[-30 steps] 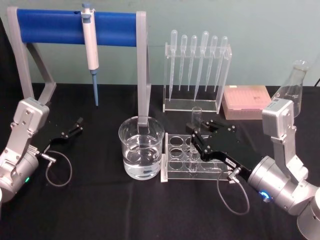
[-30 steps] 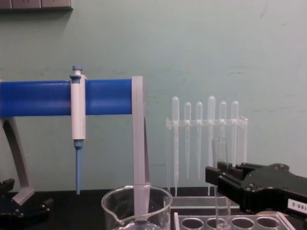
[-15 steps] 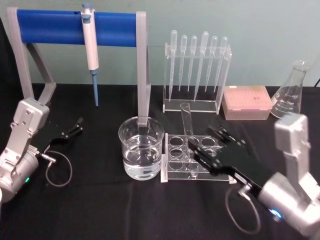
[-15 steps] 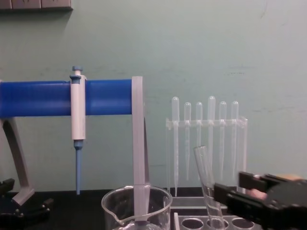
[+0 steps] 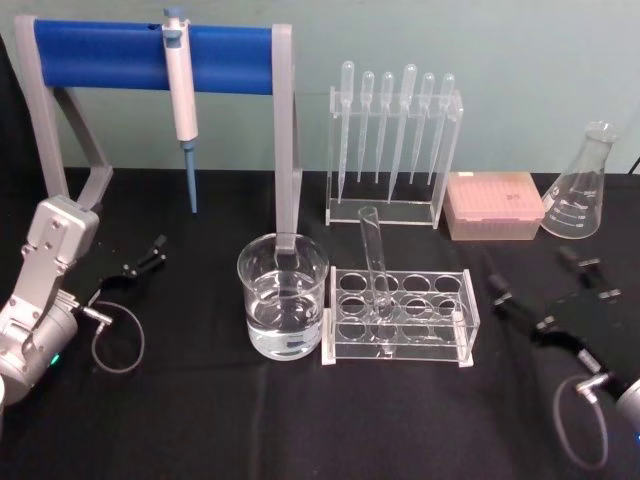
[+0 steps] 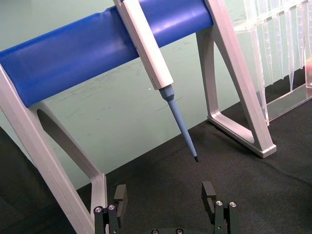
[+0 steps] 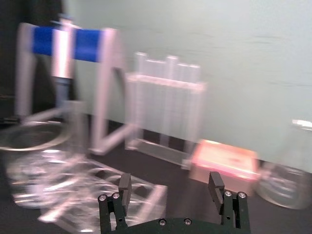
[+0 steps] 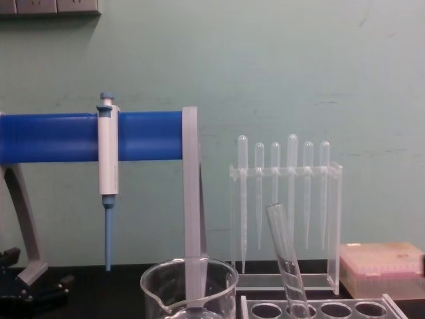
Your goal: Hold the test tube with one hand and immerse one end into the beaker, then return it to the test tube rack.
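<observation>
The test tube (image 5: 376, 262) stands in the clear rack (image 5: 400, 315), leaning with its open top tipped toward the back left, nothing holding it. Just left of the rack sits the beaker (image 5: 283, 296) (partly filled with clear liquid). The right gripper (image 5: 542, 285) moves above the black table (image 5: 200, 400) to the right of the rack, well apart from the tube, its fingers (image 7: 125, 187) spread and empty. The left gripper (image 5: 145, 256) lies at the table's left side, also spread open with nothing between its fingers.
</observation>
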Controlling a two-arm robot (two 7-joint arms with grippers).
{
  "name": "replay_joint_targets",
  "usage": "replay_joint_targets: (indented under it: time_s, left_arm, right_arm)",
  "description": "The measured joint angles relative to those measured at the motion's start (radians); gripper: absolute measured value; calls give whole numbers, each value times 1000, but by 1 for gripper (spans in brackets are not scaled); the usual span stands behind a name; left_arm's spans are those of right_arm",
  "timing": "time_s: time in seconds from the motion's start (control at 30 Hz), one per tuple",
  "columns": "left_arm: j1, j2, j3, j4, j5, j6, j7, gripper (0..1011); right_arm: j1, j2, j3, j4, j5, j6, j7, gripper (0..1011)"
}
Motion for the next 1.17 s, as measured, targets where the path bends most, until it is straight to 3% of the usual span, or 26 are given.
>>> replay_joint_targets:
  time_s: [0.03,0.17,0.23,0.37,0.57,0.67,1.17]
  left_arm:
    - [0,0,0,0,0,0,0,1000]
    - [0,0,0,0,0,0,0,1000]
    - [0,0,0,0,0,0,0,1000]
    - [0,0,0,0,0,0,0,1000]
    - [0,0,0,0,0,0,0,1000]
    - [0,0,0,0,0,0,0,1000]
    - [0,0,0,0,0,0,0,1000]
  right_arm:
    - [0,0,0,0,0,0,0,1004]
    - [35,-34,13,53,-84,21,-90,1004]
    - [72,-48,0,96,-129,37,-119,1004]
    - [146,-76,-28,189,-170,56,-129,1004]
    - [253,-119,-61,328,-193,67,-104,1004]
    - [278,-137,-63,362,-196,60,-94,1004]
    - [283,-143,-61,367,-199,55,-93,1004]
